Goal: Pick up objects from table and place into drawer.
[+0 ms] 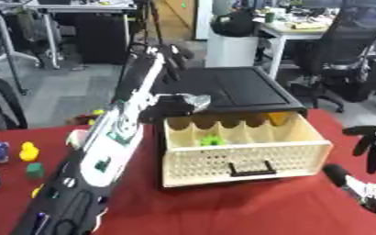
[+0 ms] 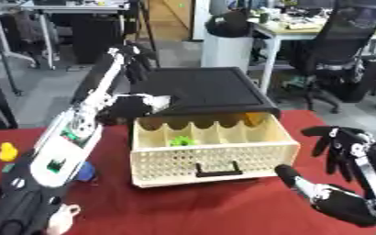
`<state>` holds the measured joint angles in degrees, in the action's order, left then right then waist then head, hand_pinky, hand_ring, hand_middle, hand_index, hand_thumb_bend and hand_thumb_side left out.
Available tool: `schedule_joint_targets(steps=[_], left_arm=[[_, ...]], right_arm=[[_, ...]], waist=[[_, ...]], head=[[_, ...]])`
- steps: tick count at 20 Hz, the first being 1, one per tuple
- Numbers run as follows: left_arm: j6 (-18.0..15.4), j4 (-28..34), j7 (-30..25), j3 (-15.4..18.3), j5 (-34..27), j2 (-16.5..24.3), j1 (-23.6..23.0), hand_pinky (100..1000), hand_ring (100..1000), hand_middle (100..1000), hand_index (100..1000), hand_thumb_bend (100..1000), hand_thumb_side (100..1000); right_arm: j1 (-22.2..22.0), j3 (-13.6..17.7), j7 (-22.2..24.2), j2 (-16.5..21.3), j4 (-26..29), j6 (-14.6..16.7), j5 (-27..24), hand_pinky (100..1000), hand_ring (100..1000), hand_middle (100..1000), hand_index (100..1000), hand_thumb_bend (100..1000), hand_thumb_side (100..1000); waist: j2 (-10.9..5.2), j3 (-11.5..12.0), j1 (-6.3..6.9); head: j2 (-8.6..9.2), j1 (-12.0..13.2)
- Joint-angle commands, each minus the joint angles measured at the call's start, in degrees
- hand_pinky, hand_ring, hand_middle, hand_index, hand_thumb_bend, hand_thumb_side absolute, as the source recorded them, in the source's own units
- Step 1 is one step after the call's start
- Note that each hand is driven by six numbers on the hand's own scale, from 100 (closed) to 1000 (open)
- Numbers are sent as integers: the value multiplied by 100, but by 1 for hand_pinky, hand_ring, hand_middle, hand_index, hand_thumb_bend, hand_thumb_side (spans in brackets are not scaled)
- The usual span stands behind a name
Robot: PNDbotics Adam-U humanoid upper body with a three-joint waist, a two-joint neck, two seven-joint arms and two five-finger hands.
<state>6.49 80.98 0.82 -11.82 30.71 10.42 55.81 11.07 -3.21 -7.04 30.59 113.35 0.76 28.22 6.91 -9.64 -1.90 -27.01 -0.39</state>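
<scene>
Now we see the cream perforated plastic drawer [image 1: 243, 160] pulled open mid-table, a green toy [image 1: 212, 140] inside. Left hand [image 1: 172, 56] is raised in front of the black cabinet top [image 1: 223, 89] (fingers unreadable). Right hand [image 2: 353, 156] hovers spread, holding nothing, at the red table [image 1: 223, 206] right edge; a yellow duck [image 1: 29, 152] sits near the left edge.

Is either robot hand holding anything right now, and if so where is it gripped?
The right robot hand is open beside the drawer and holds nothing. The left robot hand is raised in front of the cabinet; whether it holds anything cannot be told.
</scene>
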Motion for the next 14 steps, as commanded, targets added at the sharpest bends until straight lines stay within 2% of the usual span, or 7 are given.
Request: schedule_joint_targets(steps=[1, 3, 4, 5, 12, 13, 14], left_arm=[[113, 537, 81, 179, -341, 334, -49, 511, 508, 543, 739, 730, 446], [177, 790, 99, 236, -572, 508, -216, 511, 508, 544, 741, 674, 461], [212, 913, 109, 268, -681, 599, -324, 511, 508, 543, 741, 727, 453], [249, 1017, 113, 293, -770, 676, -418, 511, 508, 544, 743, 724, 458], [461, 1290, 94, 394, -1063, 1044, -977, 508, 503, 542, 746, 713, 476], [475, 1299, 106, 411, -1074, 1075, -1029, 508, 503, 542, 746, 687, 475], [485, 1306, 113, 427, -1081, 1110, -1084, 508, 503, 542, 746, 712, 481]], right_arm=[[71, 44, 54, 222, 124, -45, 58, 106, 294, 426, 685, 616, 710], [134, 1, 122, 259, 124, -21, 96, 107, 294, 423, 611, 639, 722], [194, -40, 165, 282, 124, 18, 110, 107, 295, 424, 583, 603, 708], [256, -82, 208, 299, 124, 60, 118, 108, 295, 423, 561, 594, 708], [772, -516, 651, 361, 124, 452, -39, 101, 281, 408, 583, 583, 709], [833, -578, 726, 347, 124, 490, -69, 100, 276, 404, 586, 627, 709], [892, -646, 806, 327, 124, 528, -98, 100, 274, 402, 587, 584, 709]], waist=[[-107, 61, -33], [-129, 143, -47], [-142, 192, -55], [-152, 233, -61], [-236, 467, -71], [-245, 486, -68], [-255, 501, -63]], head=[[-41, -87], [-62, -146], [-78, -173], [-86, -196], [-145, -333], [-149, -345], [-155, -354]])
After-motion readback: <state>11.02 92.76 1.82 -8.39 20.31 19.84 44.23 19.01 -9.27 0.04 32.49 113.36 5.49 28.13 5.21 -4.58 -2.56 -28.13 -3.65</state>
